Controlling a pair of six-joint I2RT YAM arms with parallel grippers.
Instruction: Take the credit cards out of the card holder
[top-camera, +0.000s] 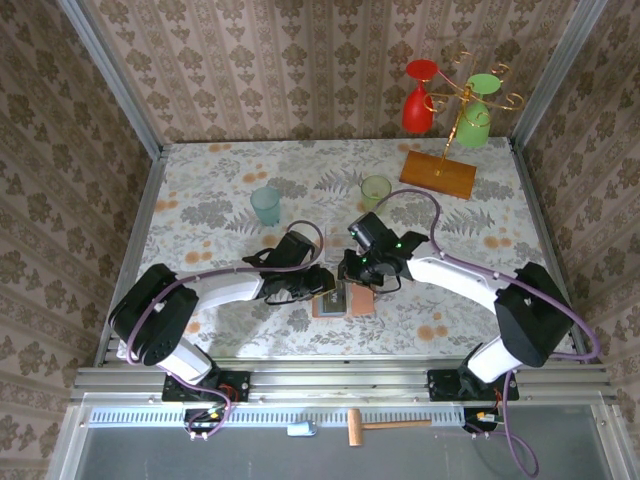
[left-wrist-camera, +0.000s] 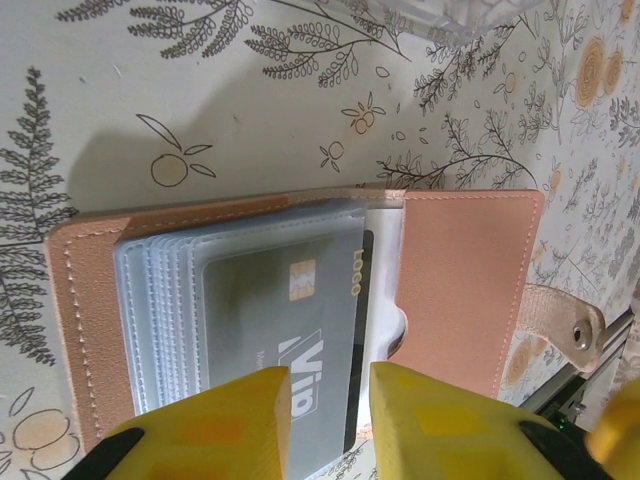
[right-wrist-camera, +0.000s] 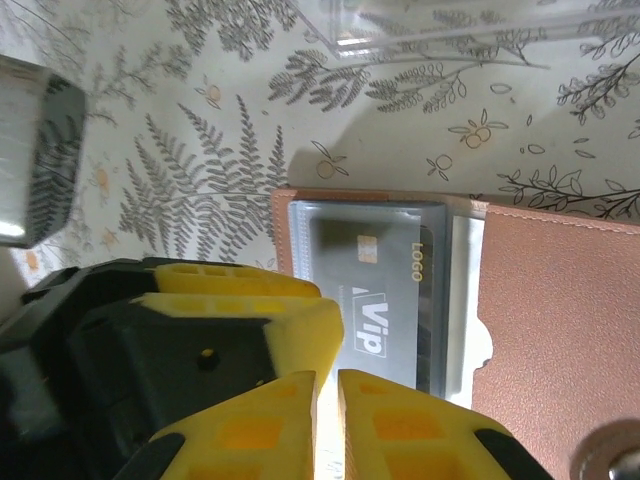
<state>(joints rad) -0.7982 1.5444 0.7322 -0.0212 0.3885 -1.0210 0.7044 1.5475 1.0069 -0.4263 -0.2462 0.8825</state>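
Note:
The salmon-pink card holder lies open on the table between both arms. Its clear sleeves hold a grey credit card with a chip and pale "Vip" lettering, and a dark edge of another card shows beside it. My left gripper hovers just over that card with its yellow fingers a little apart and nothing between them. From the other side my right gripper is over the holder's far edge, fingers together but for a thin slit. The left gripper's fingers sit right beside it, above the card.
A clear plastic tray stands just beyond the holder. Farther back are a teal cup and a green cup. An orange stand base carries red and green glasses at the back right. The holder's snap strap sticks out.

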